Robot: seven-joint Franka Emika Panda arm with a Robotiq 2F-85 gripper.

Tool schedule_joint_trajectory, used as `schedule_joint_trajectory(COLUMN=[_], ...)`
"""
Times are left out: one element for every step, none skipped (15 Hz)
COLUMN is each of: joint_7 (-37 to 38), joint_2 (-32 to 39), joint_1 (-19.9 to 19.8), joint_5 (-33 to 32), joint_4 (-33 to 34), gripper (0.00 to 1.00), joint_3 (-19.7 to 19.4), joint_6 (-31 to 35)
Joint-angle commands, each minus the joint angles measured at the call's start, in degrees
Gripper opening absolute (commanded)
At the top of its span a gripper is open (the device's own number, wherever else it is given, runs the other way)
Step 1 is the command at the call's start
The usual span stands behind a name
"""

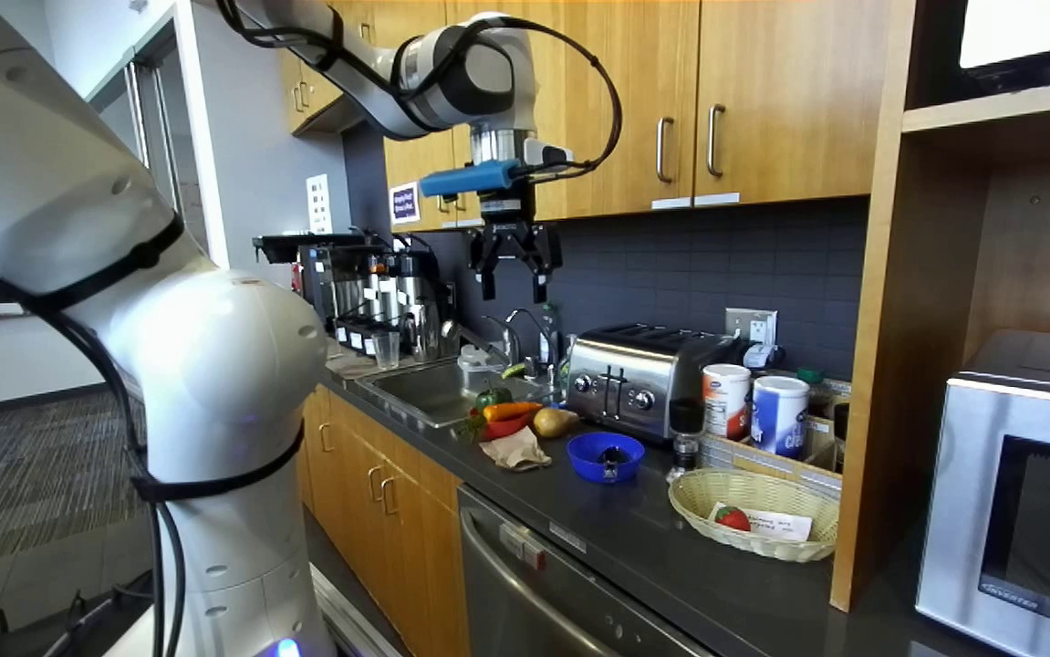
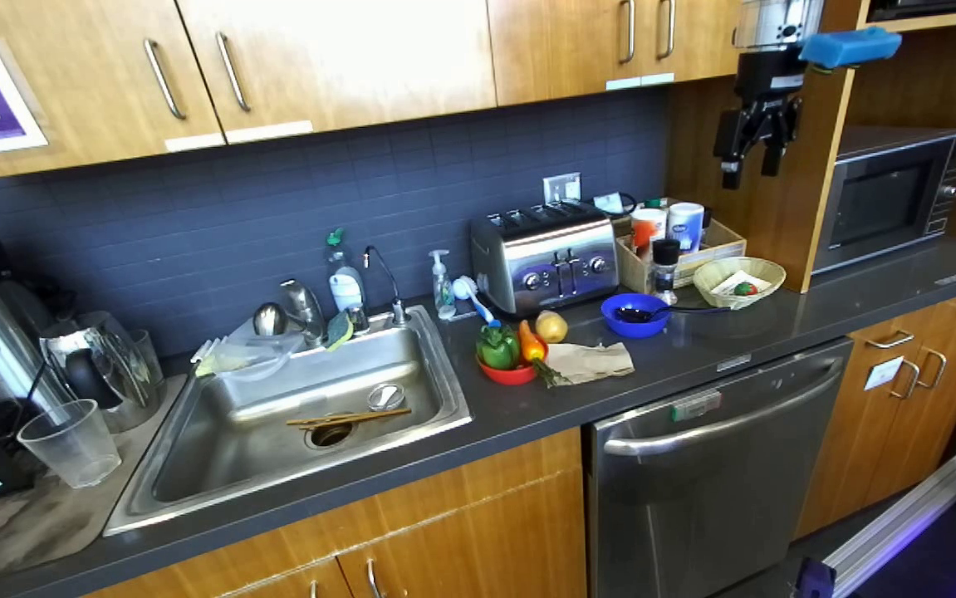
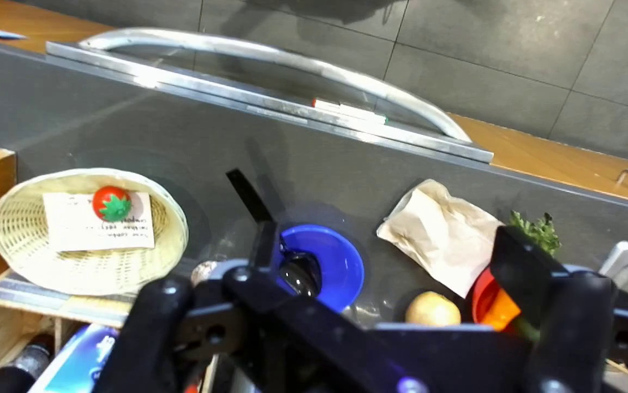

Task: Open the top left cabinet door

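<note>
Top left cabinet door (image 1: 643, 84) is standing closed | my gripper (image 1: 514, 287) is hanging spread wide, holding nothing, apart from the silver handle (image 1: 660, 151) | I'm judging: grasping, pulling remaining

In an exterior view we see the gripper (image 2: 750, 169) pointing down at upper right, its jaws standing apart. We find the upper cabinet door (image 2: 556, 46) above the toaster (image 2: 552, 270) closed, a bar handle (image 2: 628, 31) along its right edge. On the dark counter (image 2: 519, 414), a blue bowl (image 2: 637, 330) bears a black utensil (image 2: 698, 309); a red bowl (image 2: 507, 376) holds a green pepper (image 2: 497, 347) and a carrot (image 2: 531, 343). Brown sticks (image 2: 378, 414) lie in the sink (image 2: 232, 432).
</note>
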Motion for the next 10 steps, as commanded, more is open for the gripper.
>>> schedule_joint_trajectory(joint_7=[-2.28, -2.63, -3.03, -3.35, -3.68, -4.19, -5.29, -6.04, -6.88, -7.69], joint_2=[-2.33, -3.08, -3.74, -4.64, -5.58, -6.27, -6.95, -7.35, -7.69, -7.82], joint_1=[1.85, 2.16, 2.41, 2.55, 2.68, 2.80, 3.10, 3.33, 3.76, 4.31], joint_5=[0.59, 0.61, 0.61, 0.80, 0.88, 0.93, 1.10, 1.22, 1.52, 1.87], joint_4=[0.11, 0.25, 0.42, 0.75, 0.84, 0.94, 1.10, 1.10, 1.08, 1.02], gripper=[1.00, 1.00, 1.00, 1.00, 1.00, 1.00, 1.00, 1.00, 1.00, 1.00], joint_3=[0.19, 0.05, -0.13, -0.46, -0.71, -0.99, -1.57, -2.01, -2.55, -3.13], joint_6=[4.30, 5.85, 7.33, 8.52, 10.24, 12.22, 14.66, 17.30, 20.23, 22.74])
